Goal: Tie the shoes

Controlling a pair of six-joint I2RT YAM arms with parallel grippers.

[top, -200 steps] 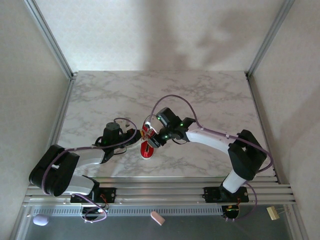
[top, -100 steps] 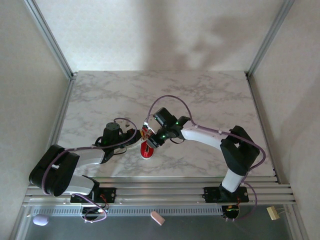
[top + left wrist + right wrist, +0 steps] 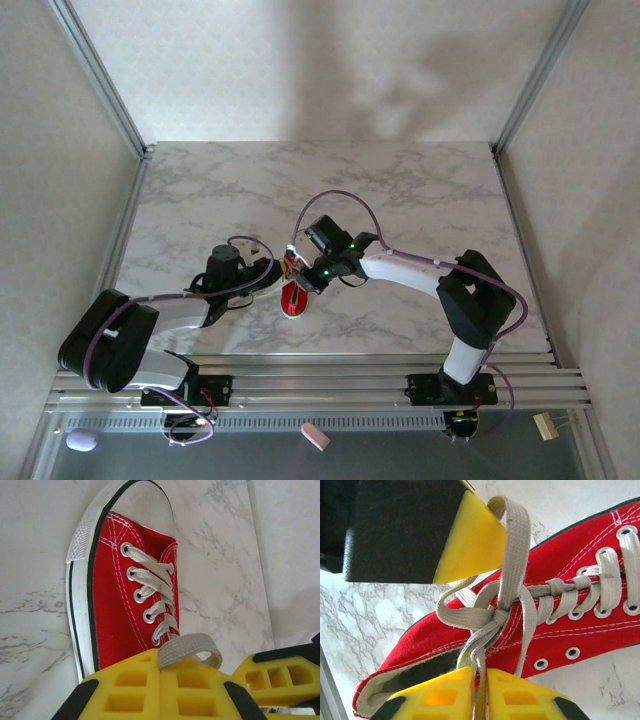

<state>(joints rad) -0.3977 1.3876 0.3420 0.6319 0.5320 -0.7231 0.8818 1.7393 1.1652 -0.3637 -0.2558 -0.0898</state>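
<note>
The small red canvas sneaker is lying near the white marble table's front edge, between the left gripper and right gripper, the left one pinching and the right one closing on its white laces just above the knot.

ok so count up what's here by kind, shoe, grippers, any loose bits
red sneaker: 1
grippers: 2 (left gripper shut on its lace, right gripper still closing on it)
loose bits on the front ledge: 3 (lilac lump, pink block, tan block)
total: 6
</note>
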